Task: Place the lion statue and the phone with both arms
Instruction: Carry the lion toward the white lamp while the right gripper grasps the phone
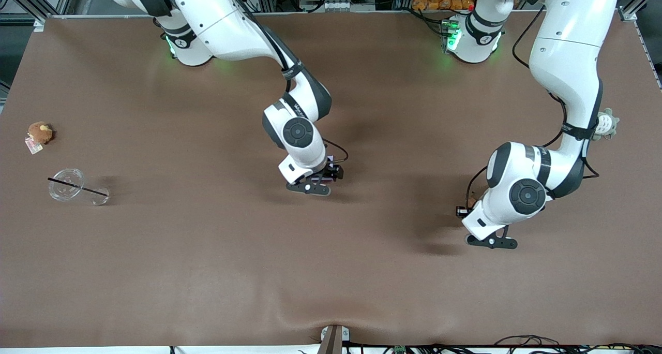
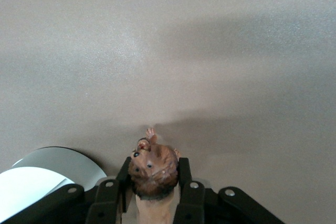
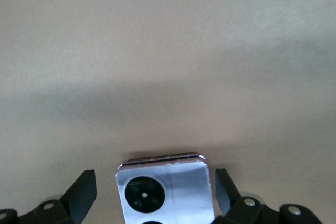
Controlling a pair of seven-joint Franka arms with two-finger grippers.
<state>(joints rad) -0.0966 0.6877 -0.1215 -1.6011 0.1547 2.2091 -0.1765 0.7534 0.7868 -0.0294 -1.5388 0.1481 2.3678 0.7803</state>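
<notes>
- Overhead, you see the right gripper [image 1: 325, 180] over the brown table [image 1: 207, 271] mid-span; the left gripper [image 1: 473, 224] hangs toward its own end.
- Left wrist: fingers clenched on the tiny reddish-brown lion statue [image 2: 153, 170]; light, rigid, keep hold at the body.
- Right wrist: fingers stand apart from the square lavender phone [image 3: 167, 190] between them; slick, stiff, grip the edges.

Reddish-brown lion statue [image 2: 153, 170] gripped; lavender phone [image 3: 166, 188] unclamped.

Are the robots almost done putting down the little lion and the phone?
Not yet. Nothing looks finished. The left claw is clamped on the small reddish-brown lion figurine over the brown table. The right claw has its fingers spread beside the square lavender phone, so it may be set down; whether it rests there is unclear. The lion is left.
</notes>
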